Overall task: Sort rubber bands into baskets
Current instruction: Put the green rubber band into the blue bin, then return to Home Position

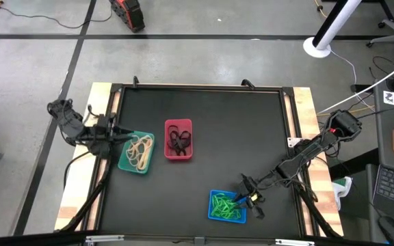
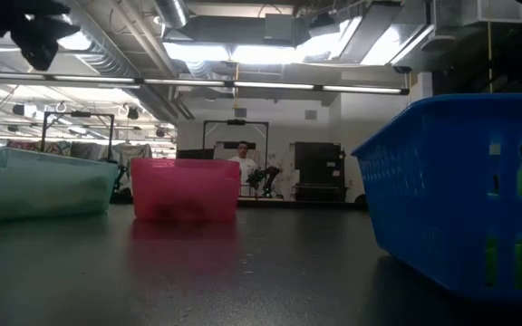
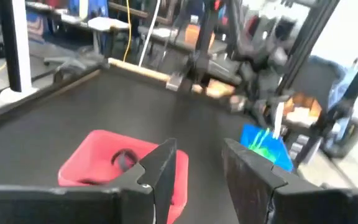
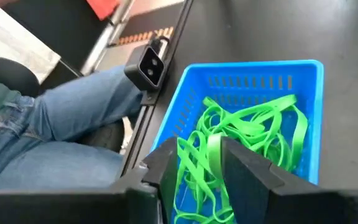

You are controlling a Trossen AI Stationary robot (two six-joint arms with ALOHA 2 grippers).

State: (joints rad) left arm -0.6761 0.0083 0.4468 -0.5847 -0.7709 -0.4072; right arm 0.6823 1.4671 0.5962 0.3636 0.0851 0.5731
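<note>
Three baskets stand on the black table. The teal one [image 1: 137, 154] holds tan rubber bands [image 1: 141, 149], the red one [image 1: 178, 139] holds black bands [image 1: 178, 140], and the blue one [image 1: 226, 206] holds green bands [image 4: 247, 134]. My left gripper [image 1: 120, 134] is open and empty at the teal basket's left rim, pointing toward the red basket [image 3: 120, 165]. My right gripper [image 4: 202, 165] is open, just above the right part of the blue basket [image 4: 253, 74]. A green band strand [image 4: 213, 152] stands in the gap between its fingers. My right gripper points down into the blue basket with a strand of the green bands [image 4: 213, 155] between its two fingers. I cannot tell whether either finger touches it. The rest of the green bands lie in the basket.
A person in blue jeans [image 4: 67, 118] sits close to the table's near edge beside the blue basket. Another person [image 2: 243, 161] stands far back in the room. Wooden rails [image 1: 305, 109] and black frame bars border the table. Open black surface [image 1: 238, 137] lies between the baskets.
</note>
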